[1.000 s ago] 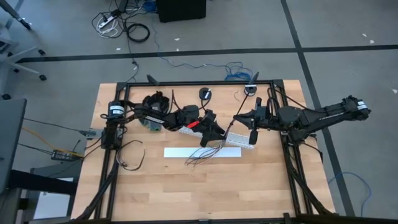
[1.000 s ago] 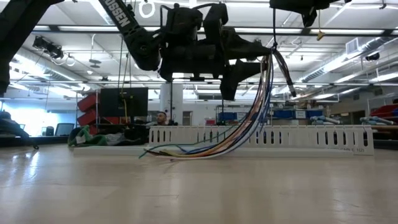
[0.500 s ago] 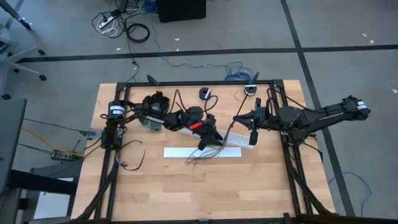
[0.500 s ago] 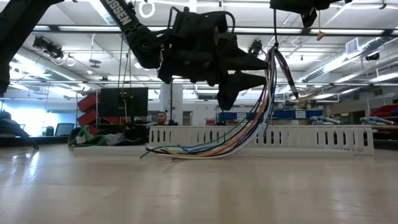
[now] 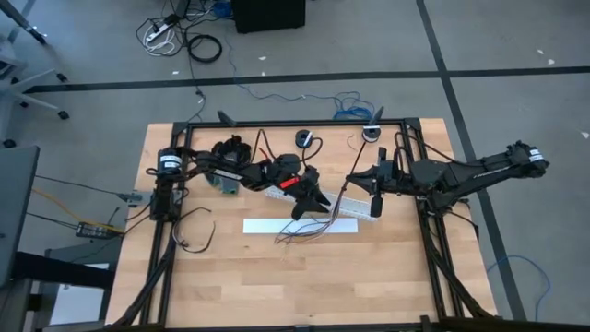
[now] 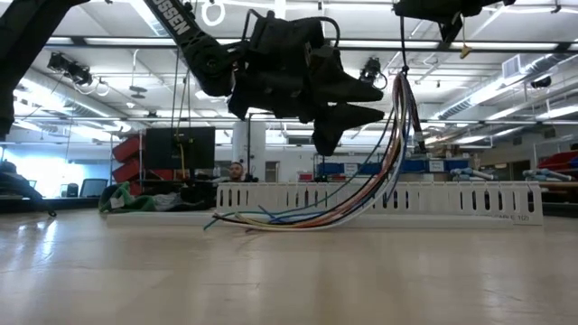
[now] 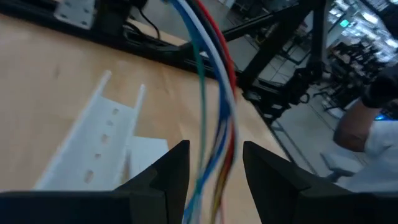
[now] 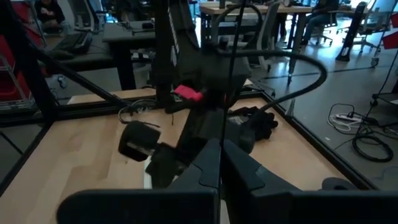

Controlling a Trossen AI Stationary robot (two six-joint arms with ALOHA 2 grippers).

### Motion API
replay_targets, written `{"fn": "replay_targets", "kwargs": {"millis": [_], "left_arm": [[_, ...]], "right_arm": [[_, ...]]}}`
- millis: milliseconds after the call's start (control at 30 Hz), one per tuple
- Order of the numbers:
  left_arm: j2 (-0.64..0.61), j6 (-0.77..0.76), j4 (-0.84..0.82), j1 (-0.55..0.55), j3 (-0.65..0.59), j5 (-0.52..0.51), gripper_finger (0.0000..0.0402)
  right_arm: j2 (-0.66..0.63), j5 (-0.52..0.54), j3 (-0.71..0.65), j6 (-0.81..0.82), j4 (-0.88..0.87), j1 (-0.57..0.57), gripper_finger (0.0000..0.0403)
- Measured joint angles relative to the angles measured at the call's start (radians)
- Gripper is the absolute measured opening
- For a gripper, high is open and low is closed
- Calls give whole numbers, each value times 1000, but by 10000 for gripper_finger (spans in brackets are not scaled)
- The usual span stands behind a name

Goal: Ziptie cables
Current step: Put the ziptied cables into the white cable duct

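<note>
The cables [image 6: 384,171], a bundle of thin coloured and dark wires, hang from my right gripper [image 6: 442,11] and curve down to the table. Their free ends [image 5: 290,237] lie on the wood in front of the white slotted duct [image 6: 452,199]. My right gripper [image 5: 353,175] is shut high over the duct. My left gripper [image 6: 379,101] is slanting slightly downward and open beside the hanging bundle. In the left wrist view the wires [image 7: 214,118] pass between its two fingers [image 7: 165,177]; I cannot tell whether they touch. My right gripper pinches a thin dark strand [image 8: 221,134] between its shut fingertips, roughly level, from the table's right side. In the low view that strand [image 6: 400,45] runs straight down to the bundle's upper end. The bundle hangs slack below it, its lower ends on the table.
A flat white strip [image 5: 267,225] lies on the table near the duct [image 5: 364,214]. A dark and green clump [image 5: 224,180] sits at the far left by the left arm. Black frame rails [image 5: 433,249] border the table. A person [image 6: 235,170] sits beyond the table.
My left gripper has tipped down a little from about level to slanting slightly downward, its fingertips turned toward the hanging cables. The bundle's upper hanging part has shifted a little toward the table's right edge, while its ends stay on the table.
</note>
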Motion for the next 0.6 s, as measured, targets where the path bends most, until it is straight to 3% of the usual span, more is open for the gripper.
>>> {"fn": "replay_targets", "kwargs": {"millis": [600], "left_arm": [[-6,-1,48,-2,0,-8,142]], "right_arm": [[0,0,0,-6,-2,0,0]]}}
